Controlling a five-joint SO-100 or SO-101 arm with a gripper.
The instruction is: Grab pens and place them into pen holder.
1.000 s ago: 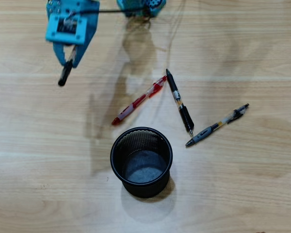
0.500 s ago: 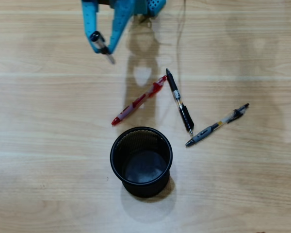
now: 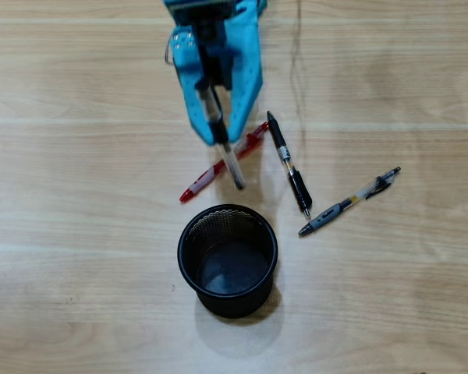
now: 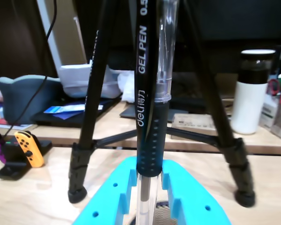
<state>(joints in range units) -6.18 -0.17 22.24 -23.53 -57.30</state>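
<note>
While the blue gripper (image 3: 218, 140) is clamping a black pen (image 3: 222, 140) between its jaws, that pen is hanging tip-down above the table (image 3: 62, 234), just above the red pen (image 3: 218, 166) and short of the pen holder (image 3: 228, 257). Wrist view is showing the held pen (image 4: 147, 117) upright between the blue fingers (image 4: 107, 197), "GEL PEN" on the barrel. Holder is standing upright, nothing visible inside. Another black pen (image 3: 288, 164) and a grey-grip pen (image 3: 349, 201) are lying right of the red one. Tripod legs (image 4: 91, 117) and a white bottle (image 4: 250, 93) are showing behind
</note>
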